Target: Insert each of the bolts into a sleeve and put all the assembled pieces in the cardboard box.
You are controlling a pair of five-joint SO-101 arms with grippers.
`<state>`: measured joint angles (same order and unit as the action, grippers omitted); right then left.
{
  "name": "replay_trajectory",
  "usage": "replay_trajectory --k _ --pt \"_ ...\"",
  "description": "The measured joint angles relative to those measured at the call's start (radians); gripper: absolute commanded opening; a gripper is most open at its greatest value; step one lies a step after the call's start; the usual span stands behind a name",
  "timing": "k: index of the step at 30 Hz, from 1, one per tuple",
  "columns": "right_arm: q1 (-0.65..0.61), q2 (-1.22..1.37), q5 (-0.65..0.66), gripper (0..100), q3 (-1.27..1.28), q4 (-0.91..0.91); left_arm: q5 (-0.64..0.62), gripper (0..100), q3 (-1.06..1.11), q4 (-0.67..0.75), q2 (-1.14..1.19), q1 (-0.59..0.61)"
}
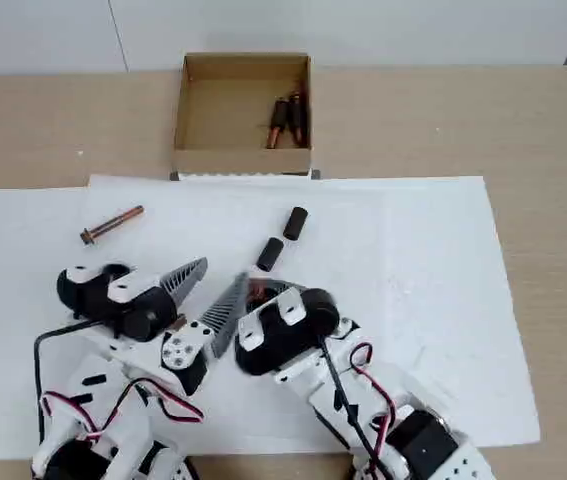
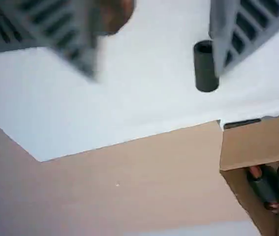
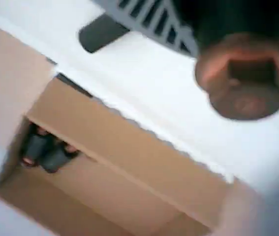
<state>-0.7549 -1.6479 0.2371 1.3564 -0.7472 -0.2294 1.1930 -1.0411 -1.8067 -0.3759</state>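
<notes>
Your right claw (image 1: pixel 259 291) was clamped on a bolt (image 3: pixel 242 83). Your left claw (image 1: pixel 206 290) gaped wide and empty, with a sleeve (image 1: pixel 269 254) just ahead of its tips. The bolt was already in a sleeve, so you needed to back the left claw away while the right took the piece to the box. The right wrist view gave the bolt's hex head end-on; the high view gave a second sleeve (image 1: pixel 296 222) farther ahead.

A robotics lab bench, by the look: pale wood tabletop (image 1: pixel 553 130) under a white wall (image 1: pixel 383 25) at the top, paper sheet (image 1: pixel 423 300) across the middle, loose wiring (image 1: pixel 373 385) below.
</notes>
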Motion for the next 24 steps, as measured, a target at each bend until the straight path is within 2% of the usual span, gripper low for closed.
replay_trajectory --k 8,13,19,24 --pt "0.138 0.002 0.0 0.4 0.003 0.0 0.006 0 0.005 0.023 -0.002 0.232" --pt "0.215 0.002 -0.044 0.4 0.003 0.0 0.101 0 0.149 0.023 0.0 0.336" --pt "0.425 0.002 -0.14 0.4 0.003 -0.048 0.115 0 0.325 0.023 0.0 0.348" --pt "0.47 0.005 -0.173 0.4 -0.008 -0.118 0.121 0 0.408 0.023 0.0 0.358"
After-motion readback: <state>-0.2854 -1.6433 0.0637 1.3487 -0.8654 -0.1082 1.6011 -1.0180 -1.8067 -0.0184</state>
